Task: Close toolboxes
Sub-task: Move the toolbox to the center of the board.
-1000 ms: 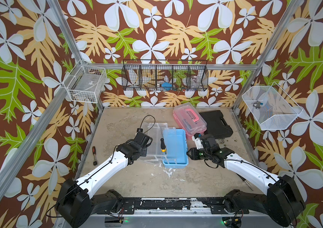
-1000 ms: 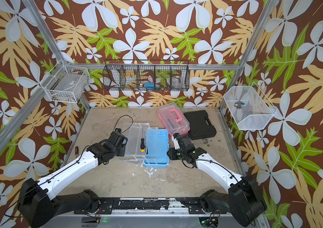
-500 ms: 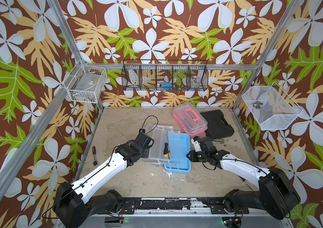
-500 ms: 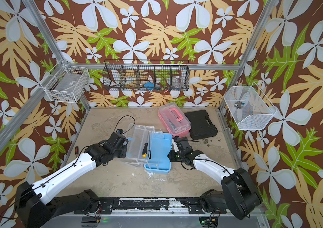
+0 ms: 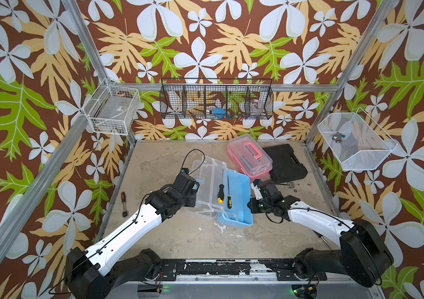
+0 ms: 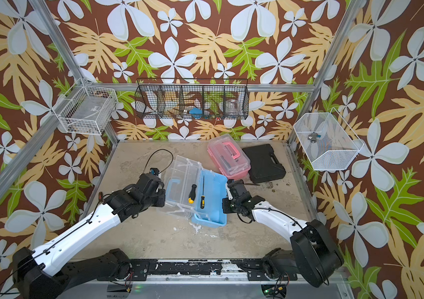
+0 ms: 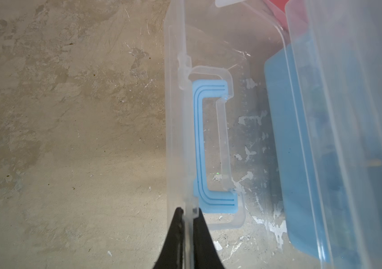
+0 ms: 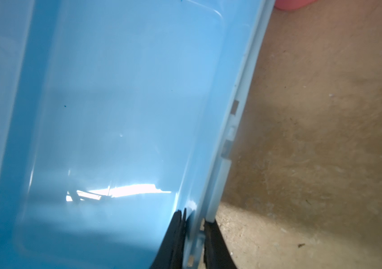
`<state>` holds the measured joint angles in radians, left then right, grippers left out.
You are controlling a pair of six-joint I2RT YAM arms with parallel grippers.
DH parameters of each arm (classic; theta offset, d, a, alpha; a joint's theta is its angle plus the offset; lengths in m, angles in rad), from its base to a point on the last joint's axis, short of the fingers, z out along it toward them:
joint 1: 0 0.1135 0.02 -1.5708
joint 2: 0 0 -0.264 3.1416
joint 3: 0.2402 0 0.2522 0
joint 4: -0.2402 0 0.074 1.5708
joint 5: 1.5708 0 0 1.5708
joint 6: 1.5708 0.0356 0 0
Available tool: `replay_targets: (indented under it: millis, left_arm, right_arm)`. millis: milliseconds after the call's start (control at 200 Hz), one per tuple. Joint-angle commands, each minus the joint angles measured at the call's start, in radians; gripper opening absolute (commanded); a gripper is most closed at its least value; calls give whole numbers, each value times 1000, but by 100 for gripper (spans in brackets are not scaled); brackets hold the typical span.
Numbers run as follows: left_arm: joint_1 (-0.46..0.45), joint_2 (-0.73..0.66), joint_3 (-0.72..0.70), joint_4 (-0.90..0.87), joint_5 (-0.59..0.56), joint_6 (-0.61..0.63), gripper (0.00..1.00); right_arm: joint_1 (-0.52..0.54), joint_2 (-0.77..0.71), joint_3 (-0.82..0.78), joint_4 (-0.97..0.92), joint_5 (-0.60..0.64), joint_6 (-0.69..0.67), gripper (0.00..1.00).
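Left wrist view: the clear lid (image 7: 178,128) of the blue toolbox (image 5: 240,207) is seen pinched at its outer edge between the clenched fingers of the left gripper (image 7: 186,213), close to the blue handle (image 7: 199,144). In the right wrist view, the base's rim is clamped between the fingers of the right gripper (image 8: 193,217). In both top views the blue toolbox is found open at the middle of the table (image 5: 169,233), its lid swung out toward the left arm, with one screwdriver (image 5: 220,193) lying in the base and another on the lid. The pink toolbox (image 5: 249,160), lid down, is set behind it, just beside a black case (image 5: 287,163). A small hand tool (image 5: 124,204) lies near the table's left edge.
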<state>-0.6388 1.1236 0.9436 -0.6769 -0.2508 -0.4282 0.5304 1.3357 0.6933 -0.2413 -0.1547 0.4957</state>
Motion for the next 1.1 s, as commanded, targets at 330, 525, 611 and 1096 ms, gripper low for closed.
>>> replay_targets:
  millis: [330, 525, 611, 1096]
  left_arm:
    - [-8, 107, -28, 31, -49, 31, 16]
    - [-9, 151, -15, 16, -78, 41, 17]
    - [-8, 165, 1, -1, -97, 46, 17]
    - [5, 136, -50, 53, -57, -35, 78]
  right_arm:
    - [33, 5, 102, -104, 146, -65, 15]
    - [33, 15, 114, -129, 215, -75, 9]
    - [33, 20, 115, -131, 236, -78, 6]
    - [34, 28, 92, -90, 215, -77, 0]
